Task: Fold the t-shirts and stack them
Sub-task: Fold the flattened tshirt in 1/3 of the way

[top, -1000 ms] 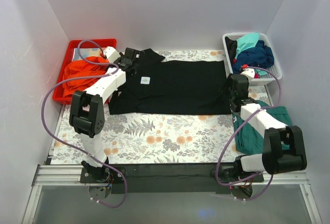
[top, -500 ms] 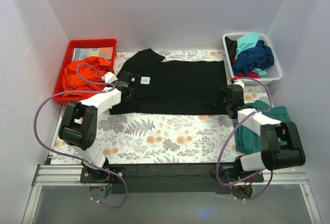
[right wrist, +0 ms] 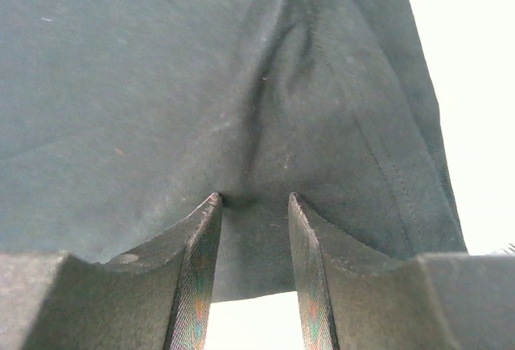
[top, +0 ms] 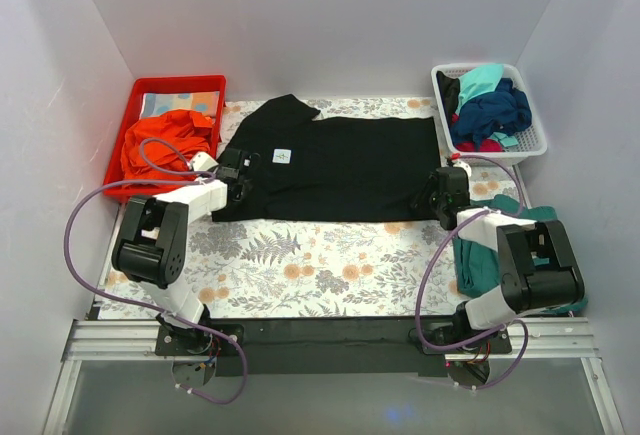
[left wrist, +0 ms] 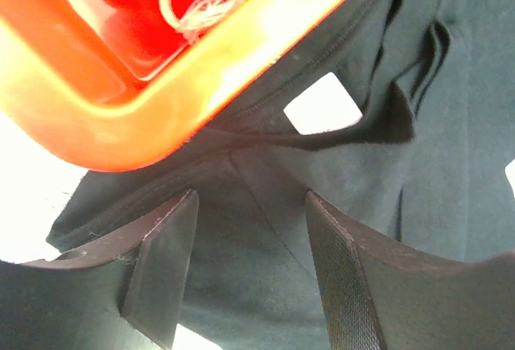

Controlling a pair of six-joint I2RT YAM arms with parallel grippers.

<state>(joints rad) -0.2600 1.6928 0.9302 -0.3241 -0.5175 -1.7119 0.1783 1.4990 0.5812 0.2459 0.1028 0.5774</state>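
The black t-shirt (top: pixel 340 167) lies spread flat on the floral mat, neck to the left, with its small white neck label (top: pixel 283 156) showing. My left gripper (top: pixel 238 185) is open, low over the shirt's near-left shoulder; the cloth (left wrist: pixel 265 237) lies between its jaws, the label (left wrist: pixel 322 105) just ahead. My right gripper (top: pixel 437 195) is open, jaws straddling the shirt's near-right hem (right wrist: pixel 253 237), fingertips pressing into the cloth. A teal t-shirt (top: pixel 490 245) lies folded at the right. Turquoise (top: pixel 480 80) and navy (top: pixel 495 110) shirts fill the white basket.
A red bin (top: pixel 165 135) holding orange cloth (top: pixel 165 145) stands at the back left, its rim close to my left gripper (left wrist: pixel 161 117). The white basket (top: pixel 535 140) stands at the back right. White walls enclose the floral mat (top: pixel 320 265).
Both grippers have come down toward the near edge of the black shirt: the left from the collar to the near-left shoulder, the right lower onto the near-right hem.
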